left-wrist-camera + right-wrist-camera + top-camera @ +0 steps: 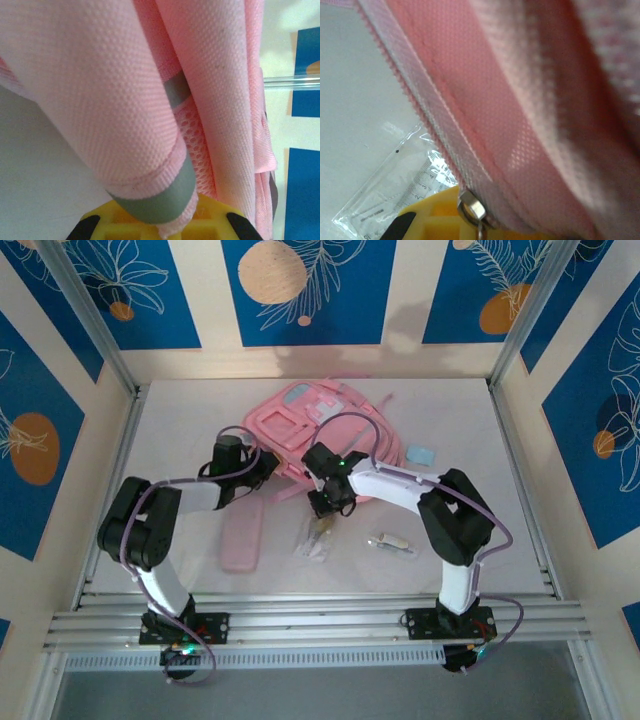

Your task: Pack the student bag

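The student bag [322, 430], a pink backpack with pale front patches, lies flat at the back middle of the table. My left gripper [263, 469] is at its near left edge. In the left wrist view this gripper [167, 229] is shut on a pink strap [125, 100] with a grey-green band, whose end is pinched between the yellow fingers [125, 220]. My right gripper [323, 502] is at the bag's near edge. Close up, it [480, 234] is shut on the metal zipper pull [471, 206] of the bag's zip [427, 112].
A flat pink pencil case [242, 536] lies in front of the left arm. A clear packet with a ruler [316, 538] sits just below the right gripper, also seen close up [395, 195]. A small pale item [393, 542] and a light blue square [421, 455] lie on the right.
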`<state>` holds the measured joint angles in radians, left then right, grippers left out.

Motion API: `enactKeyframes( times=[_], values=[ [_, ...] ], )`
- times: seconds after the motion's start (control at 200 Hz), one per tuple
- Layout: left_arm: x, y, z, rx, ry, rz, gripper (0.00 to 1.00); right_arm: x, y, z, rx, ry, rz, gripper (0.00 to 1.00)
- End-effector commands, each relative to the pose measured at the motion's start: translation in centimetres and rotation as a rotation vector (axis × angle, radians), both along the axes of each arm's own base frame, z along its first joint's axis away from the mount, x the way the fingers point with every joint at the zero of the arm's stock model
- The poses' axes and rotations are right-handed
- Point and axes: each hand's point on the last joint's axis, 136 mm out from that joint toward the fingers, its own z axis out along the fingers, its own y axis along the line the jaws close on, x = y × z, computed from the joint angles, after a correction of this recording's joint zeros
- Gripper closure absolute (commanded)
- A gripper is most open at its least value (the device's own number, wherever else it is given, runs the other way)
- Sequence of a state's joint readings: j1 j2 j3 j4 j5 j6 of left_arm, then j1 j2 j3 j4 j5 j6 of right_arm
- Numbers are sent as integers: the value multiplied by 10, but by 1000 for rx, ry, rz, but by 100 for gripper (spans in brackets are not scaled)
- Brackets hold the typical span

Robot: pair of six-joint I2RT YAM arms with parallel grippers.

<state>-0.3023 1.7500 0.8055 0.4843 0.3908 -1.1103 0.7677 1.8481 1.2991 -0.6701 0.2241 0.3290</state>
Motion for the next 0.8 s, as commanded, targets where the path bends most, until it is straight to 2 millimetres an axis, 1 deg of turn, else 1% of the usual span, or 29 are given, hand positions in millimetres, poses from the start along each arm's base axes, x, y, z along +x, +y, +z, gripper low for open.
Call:
enactKeyframes(
  times=[0.0, 0.075, 0.13, 0.17, 0.21, 0.235, 0.28, 0.345, 0.4, 0.44, 0.525, 0.59, 0.695, 0.795],
  values=[
    [53, 52, 26, 77, -144, 169, 100, -48, -63, 0, -185, 176, -13, 100],
    [61, 62, 24, 102, -138, 168, 100, -47, -66, 4, -165, 185, -23, 100],
    [67, 66, 23, 117, -136, 157, 100, -48, -64, 8, -130, 203, -26, 100],
    [69, 69, 21, 129, -124, 152, 100, -50, -57, 10, -83, 226, -25, 100],
    [70, 67, 22, 125, -122, 143, 100, -51, -47, 13, -32, 245, -25, 100],
    [69, 64, 23, 114, -122, 133, 100, -53, -35, 15, 18, 265, -17, 100],
    [66, 58, 23, 91, -115, 119, 94, -52, -18, 20, 87, 282, -1, 100],
    [56, 49, 24, 37, -104, 104, 77, -48, 6, 26, 162, 291, 7, 100],
    [45, 45, 25, -12, -93, 106, 63, -42, 24, 32, 222, 295, 8, 100],
    [36, 42, 26, -42, -85, 108, 57, -38, 35, 36, 262, 310, 1, 100],
    [16, 34, 25, -90, -65, 101, 53, -36, 54, 42, 318, 384, -11, 100],
    [2, 28, 26, -118, -55, 99, 52, -35, 60, 43, 316, 428, -16, 100],
    [-18, 12, 22, -136, -36, 93, 50, -33, 59, 41, 282, 444, -29, 100],
    [-28, -4, 17, -156, -31, 98, 48, -32, 59, 41, 283, 457, -57, 100]
  ],
)
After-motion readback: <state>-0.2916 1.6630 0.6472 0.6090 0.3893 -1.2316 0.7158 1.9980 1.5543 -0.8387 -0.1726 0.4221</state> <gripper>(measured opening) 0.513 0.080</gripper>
